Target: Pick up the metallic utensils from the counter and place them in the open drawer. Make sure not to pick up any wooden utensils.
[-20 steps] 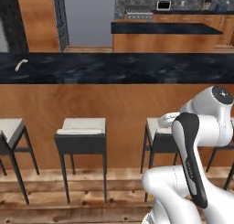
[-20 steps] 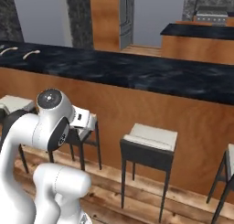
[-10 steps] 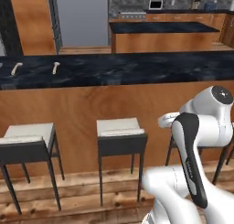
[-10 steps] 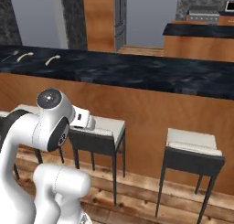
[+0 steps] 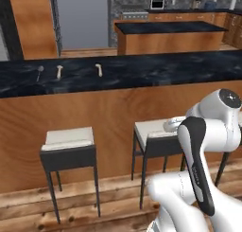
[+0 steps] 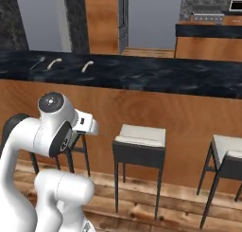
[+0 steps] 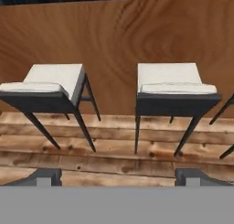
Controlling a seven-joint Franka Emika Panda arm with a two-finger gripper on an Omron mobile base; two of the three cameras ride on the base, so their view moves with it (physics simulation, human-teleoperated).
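Pincer [image 7: 117,177] gapes wide, holding nothing, facing two stools [image 7: 170,86].

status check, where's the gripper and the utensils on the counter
Gripper open, empty, facing stools. Three utensils on counter: grey spoon, two pale ones. Stools stand between base and counter.
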